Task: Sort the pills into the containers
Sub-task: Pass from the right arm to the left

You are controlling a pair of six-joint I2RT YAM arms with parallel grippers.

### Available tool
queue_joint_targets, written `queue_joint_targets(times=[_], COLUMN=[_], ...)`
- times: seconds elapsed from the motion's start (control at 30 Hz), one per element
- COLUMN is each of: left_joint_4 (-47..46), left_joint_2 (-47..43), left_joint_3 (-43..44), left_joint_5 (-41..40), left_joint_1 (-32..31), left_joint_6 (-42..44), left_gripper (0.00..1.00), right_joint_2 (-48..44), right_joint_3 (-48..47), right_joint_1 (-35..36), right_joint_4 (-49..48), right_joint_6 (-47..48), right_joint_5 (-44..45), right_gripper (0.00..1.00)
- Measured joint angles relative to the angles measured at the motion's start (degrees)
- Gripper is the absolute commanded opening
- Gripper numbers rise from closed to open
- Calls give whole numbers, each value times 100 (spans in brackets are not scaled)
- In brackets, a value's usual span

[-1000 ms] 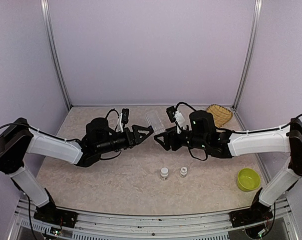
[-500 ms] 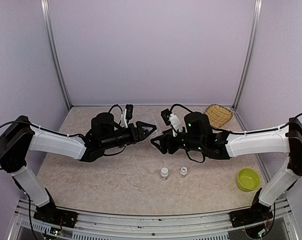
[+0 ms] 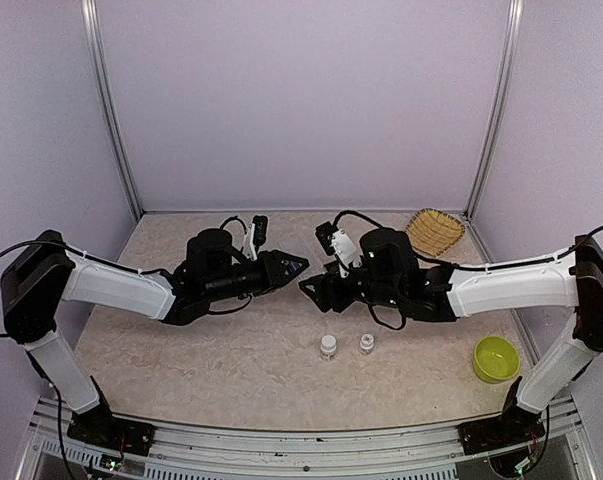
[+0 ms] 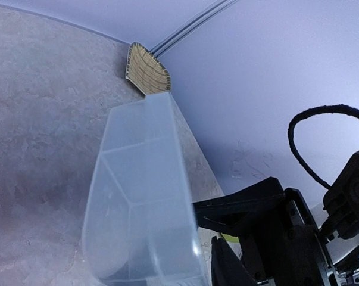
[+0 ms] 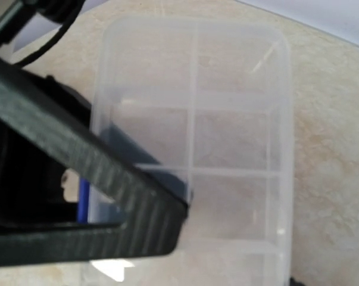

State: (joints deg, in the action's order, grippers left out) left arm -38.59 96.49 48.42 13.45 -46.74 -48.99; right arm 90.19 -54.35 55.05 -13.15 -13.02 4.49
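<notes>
The container (image 5: pixel 239 137) is a clear plastic box split into small compartments. It fills the left wrist view as a pale, deep box (image 4: pixel 137 196) running off the bottom edge. My left gripper (image 3: pixel 293 267) is still closing on the container's edge; in the right wrist view one of its dark fingers (image 5: pixel 125 202) lies across the box's left wall. My right gripper (image 3: pixel 309 288) hangs open just right of it, tip to tip with the left one, and its black fingers (image 4: pixel 244 205) show beside the box. The pills are out of view.
Two small white bottles (image 3: pixel 328 346) (image 3: pixel 367 343) stand on the table in front of the grippers. A woven straw basket (image 3: pixel 436 230) sits at the back right corner. A lime-green bowl (image 3: pixel 495 358) rests near the right arm's base.
My left jaws have narrowed from wide open onto the container. Both arms have crept toward each other, and the right gripper has slid left.
</notes>
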Motion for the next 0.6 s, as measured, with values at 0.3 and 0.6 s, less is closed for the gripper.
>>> queue_joint_targets(times=[0.3, 0.6], left_joint_4=[-9, -446], left_joint_2=[94, 87], left_joint_3=[4, -109], left_joint_5=[96, 356], left_joint_1=[-2, 35], left_joint_6=[-155, -205], left_gripper=[26, 26], right_joint_2=[35, 22], right_joint_3=[-35, -52], right_joint_1=[44, 22], right_joint_4=[55, 155], right_joint_6=[114, 164], right_joint_5=[164, 105], right_gripper=[89, 99])
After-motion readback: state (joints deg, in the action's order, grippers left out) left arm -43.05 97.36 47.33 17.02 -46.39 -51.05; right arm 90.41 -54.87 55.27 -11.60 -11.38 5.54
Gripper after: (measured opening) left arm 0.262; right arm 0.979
